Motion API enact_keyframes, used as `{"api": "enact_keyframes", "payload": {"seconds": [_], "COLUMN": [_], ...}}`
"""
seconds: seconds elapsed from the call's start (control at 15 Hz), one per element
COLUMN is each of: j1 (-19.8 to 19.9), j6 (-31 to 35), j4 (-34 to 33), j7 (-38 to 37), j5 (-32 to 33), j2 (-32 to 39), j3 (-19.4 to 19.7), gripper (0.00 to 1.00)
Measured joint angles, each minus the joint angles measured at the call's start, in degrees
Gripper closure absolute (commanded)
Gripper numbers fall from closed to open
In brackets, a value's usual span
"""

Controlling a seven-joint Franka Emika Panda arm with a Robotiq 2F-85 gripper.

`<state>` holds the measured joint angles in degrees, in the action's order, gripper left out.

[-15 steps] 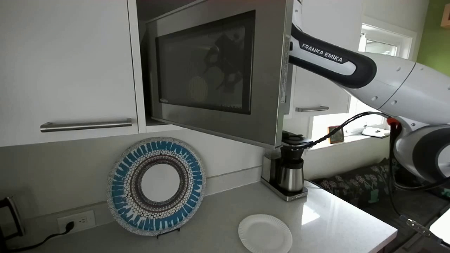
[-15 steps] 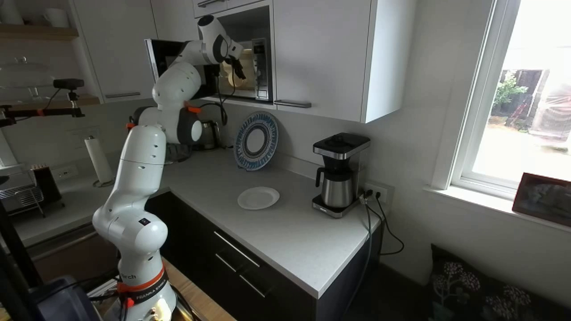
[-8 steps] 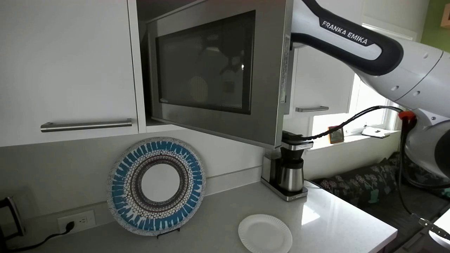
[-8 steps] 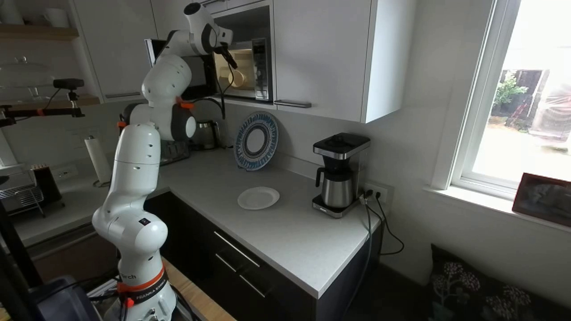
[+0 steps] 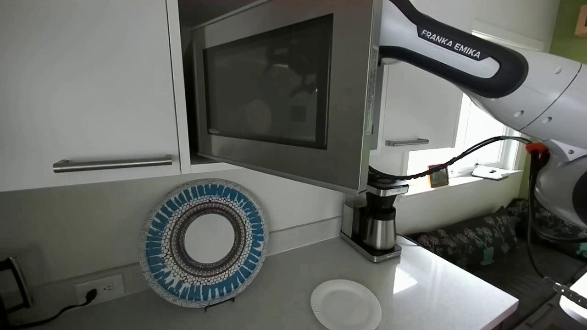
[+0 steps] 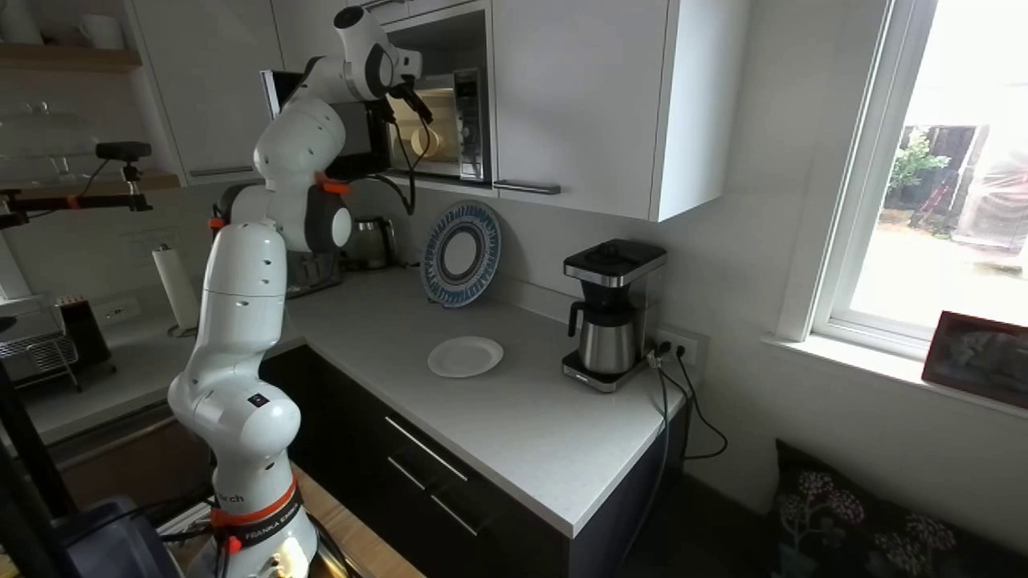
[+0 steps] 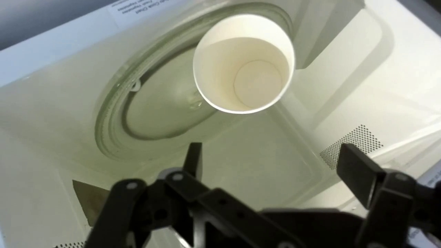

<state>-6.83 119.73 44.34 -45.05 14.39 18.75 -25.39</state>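
White-walled kitchen [image 6: 791,120]: daylight blazing through the tall glass window [image 6: 956,185]; make the round white paper plate [image 6: 466,356] the centre of our dial in an exterior view, and that window sits at two o'clock.
Pale grey smooth counter [image 6: 514,433]: there it is in both exterior views, dark drawers [image 6: 377,457] below at seven, a bright patch of light [image 5: 404,279] gleaming at two.
White flat-fronted wall cupboard [image 6: 582,104]: up at one o'clock, slim metal handle [image 6: 527,187] along its bottom edge.
White jointed robot arm [image 6: 241,321]: base at eight, wrist way up between eleven and twelve.
Boxy steel-and-black microwave [image 6: 468,120]: high at twelve, lit inside, its door [image 5: 348,91] wide open!
Dark flower-printed cushion [image 6: 851,506]: down at four, past the counter's end.
Black-and-silver coffee maker [image 6: 614,299]: holding three o'clock on the counter, steel carafe [image 6: 608,345] in place.
Round blue-and-white patterned disc [image 6: 462,255]: twelve o'clock, leaning back on a black stand [image 5: 220,304].
Clear round glass turntable [image 7: 155,113]: wrist view now, inside the microwave's pale cavity.
Black two-fingered gripper [image 7: 272,151]: fingers wide apart!
Off-white round cup [image 7: 244,65]: nearest to those fingers yet clear of them, at eleven o'clock from the gripper, inside the microwave, open mouth facing us, hiding part of the turntable; standing or tipped, can't tell.
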Motion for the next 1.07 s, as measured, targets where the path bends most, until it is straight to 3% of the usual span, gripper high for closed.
{"api": "enact_keyframes", "payload": {"seconds": [0.47, 1.07], "j1": [0.0, 0.0], "j6": [-0.2, -1.1], "j4": [0.1, 1.1], "j7": [1.5, 14.1], "j5": [2.3, 4.2], "j2": [0.4, 2.5], "j3": [0.6, 1.3], "gripper": [0.0, 0.0]}}
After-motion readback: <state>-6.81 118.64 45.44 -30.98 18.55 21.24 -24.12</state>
